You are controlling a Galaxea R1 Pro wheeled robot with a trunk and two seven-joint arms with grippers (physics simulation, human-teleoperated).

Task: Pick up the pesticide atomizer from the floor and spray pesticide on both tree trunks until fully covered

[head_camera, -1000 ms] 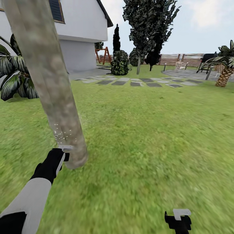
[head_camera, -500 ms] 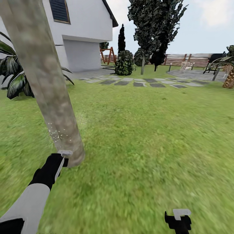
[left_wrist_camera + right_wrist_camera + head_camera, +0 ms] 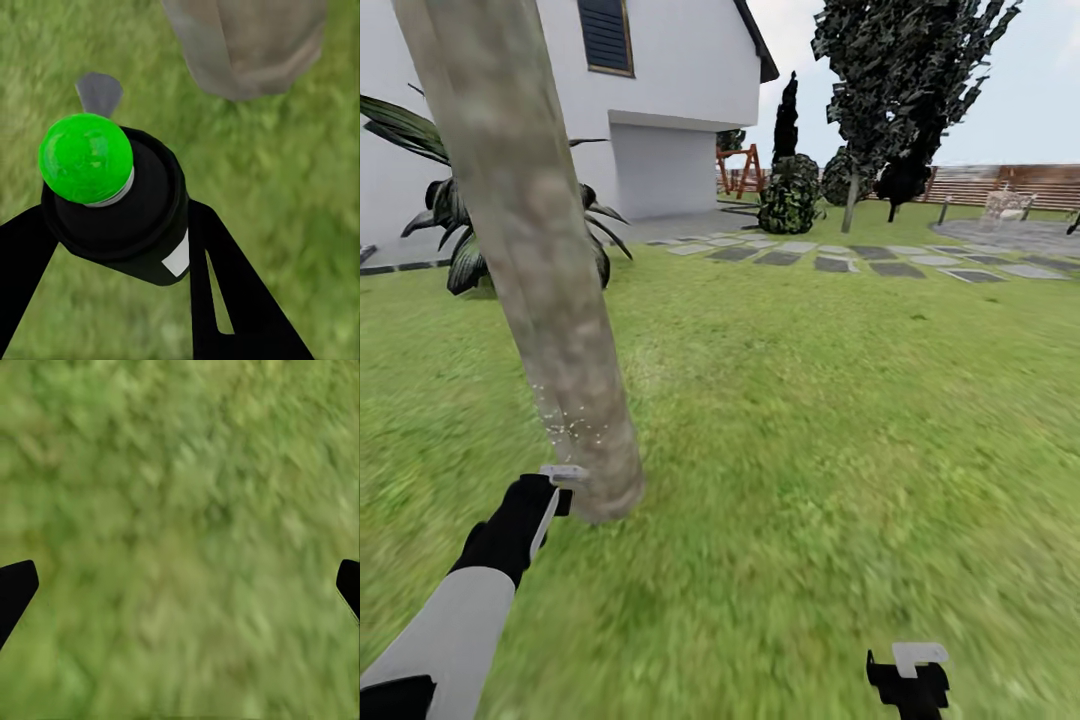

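Grass lawn (image 3: 810, 420); left end effector (image 3: 112, 247) grasping pesticide atomizer (image 3: 120, 210) beside tree trunk (image 3: 530, 250); right end effector (image 3: 180, 585) released.

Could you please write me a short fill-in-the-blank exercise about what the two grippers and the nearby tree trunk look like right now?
1. The left gripper is shut on the pesticide ____.
2. White spray specks dot the tree trunk just above the ____ gripper.
3. The right gripper is ____, over bare grass.
4. In the left wrist view, the cylinder's top is ____ in colour.

Missing words: atomizer; left; open; green
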